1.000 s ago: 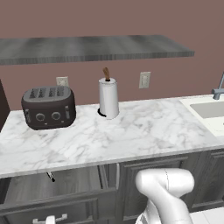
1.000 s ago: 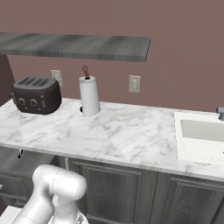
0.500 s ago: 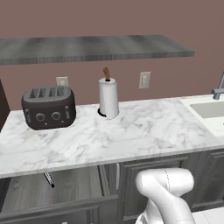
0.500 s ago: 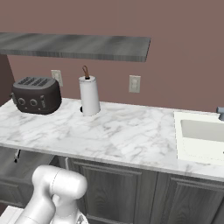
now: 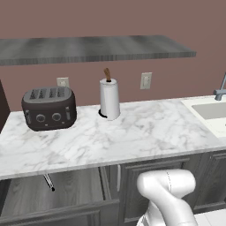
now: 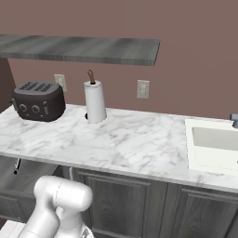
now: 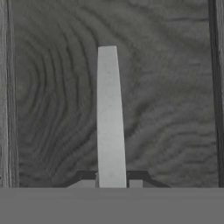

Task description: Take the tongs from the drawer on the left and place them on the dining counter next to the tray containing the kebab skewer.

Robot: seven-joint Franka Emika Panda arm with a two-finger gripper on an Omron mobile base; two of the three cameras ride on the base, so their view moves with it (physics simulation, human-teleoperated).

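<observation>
While jaws clamp the handle [image 7: 108,118], the drawer [image 5: 53,201] open, no legible writing

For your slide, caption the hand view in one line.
Fingers shut on the silver handle at the drawer's wood-grain front.

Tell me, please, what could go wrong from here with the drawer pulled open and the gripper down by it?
The gripper is shut on the drawer's handle, not the tongs, so it must let go first. The tongs lie far back under the counter's edge, so reaching them risks hitting it. The arm stands close to the cabinet doors.
</observation>
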